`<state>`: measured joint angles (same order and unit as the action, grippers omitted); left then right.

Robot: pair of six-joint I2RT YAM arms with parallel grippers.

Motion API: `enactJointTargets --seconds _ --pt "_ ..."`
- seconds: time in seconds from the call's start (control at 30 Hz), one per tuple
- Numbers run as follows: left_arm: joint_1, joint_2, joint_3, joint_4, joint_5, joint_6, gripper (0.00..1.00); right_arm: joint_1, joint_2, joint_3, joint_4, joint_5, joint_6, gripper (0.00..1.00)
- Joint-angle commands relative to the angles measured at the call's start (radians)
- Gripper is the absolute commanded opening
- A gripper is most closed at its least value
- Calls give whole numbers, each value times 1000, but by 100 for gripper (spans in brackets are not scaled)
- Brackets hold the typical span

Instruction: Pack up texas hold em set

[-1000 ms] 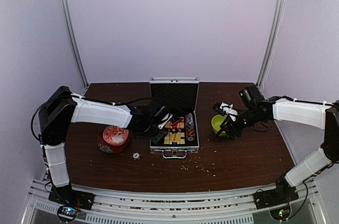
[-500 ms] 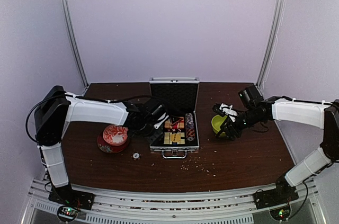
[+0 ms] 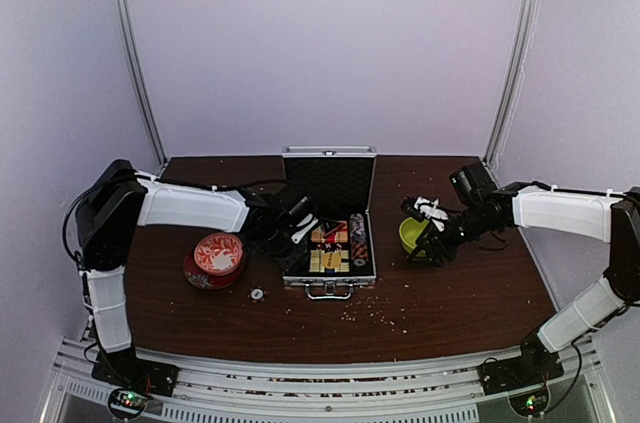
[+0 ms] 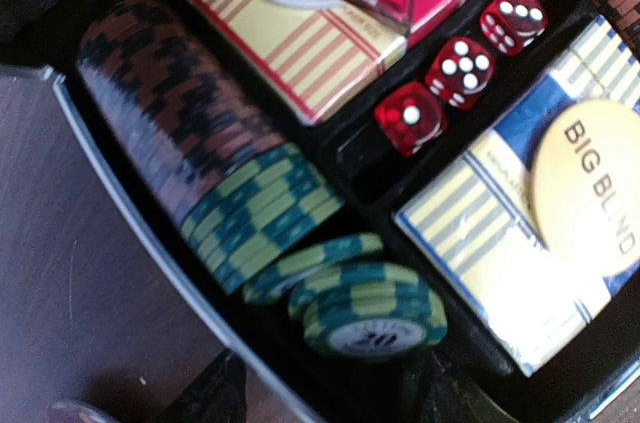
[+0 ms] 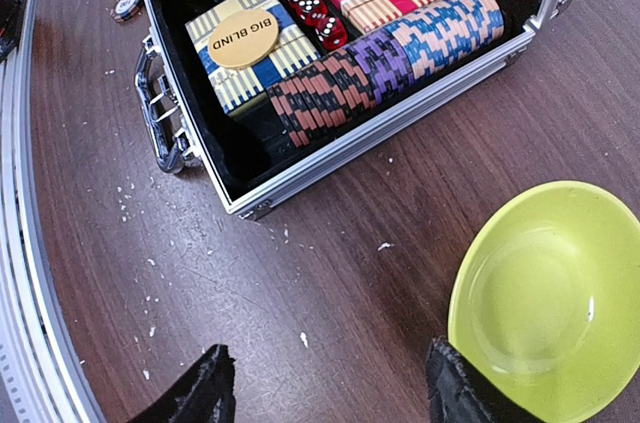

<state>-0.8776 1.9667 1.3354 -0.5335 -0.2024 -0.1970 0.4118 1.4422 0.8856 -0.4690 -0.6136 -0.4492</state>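
Note:
The silver case (image 3: 330,281) lies open mid-table with its lid (image 3: 328,179) upright. In the left wrist view it holds a row of striped chips (image 4: 170,113), two tan card decks (image 4: 290,38), three red dice (image 4: 460,71) and a round "BIG BLIND" button (image 4: 590,193). A few green chips (image 4: 370,308) lie tilted at the near end of the row. My left gripper (image 4: 330,398) is open just in front of them, at the case's left wall (image 4: 130,233), holding nothing. My right gripper (image 5: 330,398) is open over bare table beside the lime-green bowl (image 5: 550,293).
A round red tin (image 3: 213,260) sits left of the case. One loose chip (image 3: 257,294) lies on the table in front of the tin. The case handle (image 5: 155,108) faces the near edge. White crumbs dot the wood near the front.
My left gripper has shifted slightly left, from over the case's inside toward its left wall. The right arm has not moved.

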Motion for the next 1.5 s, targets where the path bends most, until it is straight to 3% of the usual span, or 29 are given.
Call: enactJointTargets --seconds 0.0,0.83,1.47 --pt "14 50 56 15 26 26 60 -4 7 16 -9 -10 -15 66" --pt "54 52 98 -23 34 49 59 -4 32 22 -26 -14 -20 66" --pt "50 -142 22 -183 60 -9 56 1 42 31 -40 -21 -28 67"
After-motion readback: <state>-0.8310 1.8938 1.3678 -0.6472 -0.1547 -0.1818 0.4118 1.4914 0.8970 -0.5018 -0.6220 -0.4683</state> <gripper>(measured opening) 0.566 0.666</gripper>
